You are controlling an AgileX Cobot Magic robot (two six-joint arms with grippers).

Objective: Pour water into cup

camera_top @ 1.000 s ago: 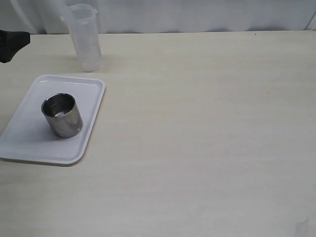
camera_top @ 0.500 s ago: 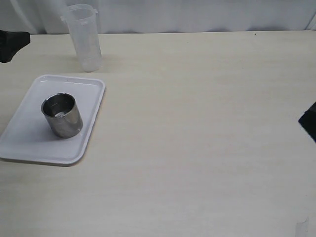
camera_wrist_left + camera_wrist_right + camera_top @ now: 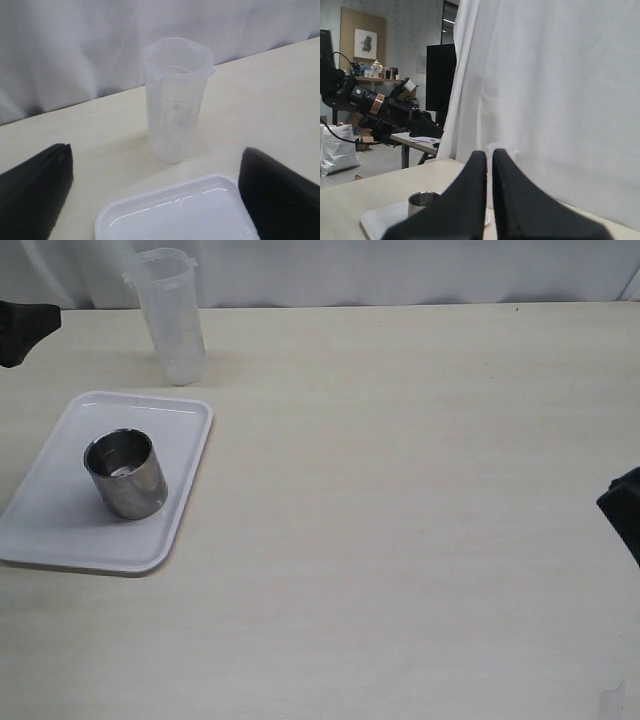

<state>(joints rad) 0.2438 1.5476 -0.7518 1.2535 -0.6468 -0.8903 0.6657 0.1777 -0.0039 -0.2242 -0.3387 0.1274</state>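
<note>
1. Worktop (image 3: 400, 490): pale, wood-grain surface w/ a white curtain (image 3: 400, 270) along the far edge.
2. Cup (image 3: 125, 473): short steel cylinder, no handle, upright on a white tray (image 3: 60, 530) at the left side of the exterior view. It sits approx. mid-tray, and its shiny inside is visible from above.
3. Beaker (image 3: 172, 315): tall translucent plastic, upright on the worktop just beyond the tray's far edge, not touching it. It stands apart from the cup.
4. Water (image 3: 183, 368): small clear qty at the beaker bottom, faint through the wall; the level cannot be read exactly.
5. Left claw (image 3: 155, 152): fingers spread wide and holding nothing. In the left wrist view the beaker stands between the two dark fingers (image 3: 35, 190) but beyond their tips, w/ no contact. In the exterior view only a dark part shows at the left edge.
6. Right claw (image 3: 489, 155): fingers drawn together w/ only a thin slit between them, nothing gripped. In the exterior view it shows at the right edge, well apart from the tray, cup and beaker.
</note>
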